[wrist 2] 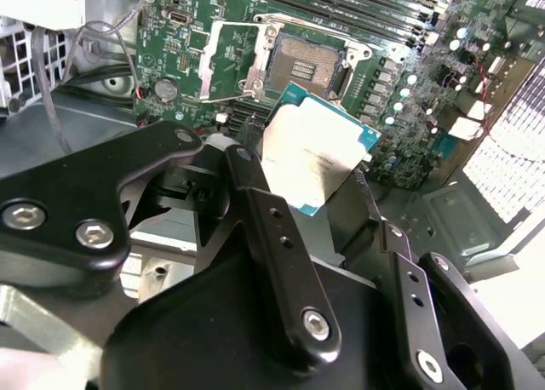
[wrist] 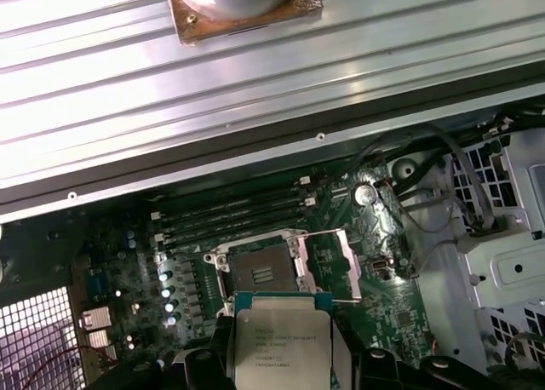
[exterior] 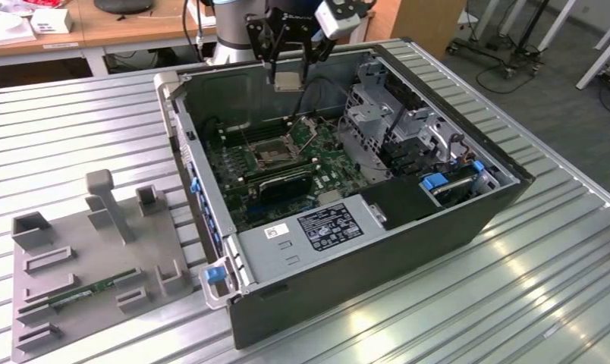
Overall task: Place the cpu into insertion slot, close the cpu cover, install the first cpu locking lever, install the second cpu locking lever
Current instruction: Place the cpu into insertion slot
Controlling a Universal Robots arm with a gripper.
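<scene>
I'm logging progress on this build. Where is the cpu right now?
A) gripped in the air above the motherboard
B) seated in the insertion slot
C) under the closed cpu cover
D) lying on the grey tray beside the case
A: in the second wrist view the gripper holds the cpu above the motherboard, while the insertion slot lies bare and the cpu cover is swung open beside it.

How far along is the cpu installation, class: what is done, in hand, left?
Done: the cpu is gripped between the fingers. In hand: the gripper holds it above the open case, apart from the empty insertion slot. Left: seating it, shutting the cpu cover, which stands open beside the slot, and both locking steps.
</scene>
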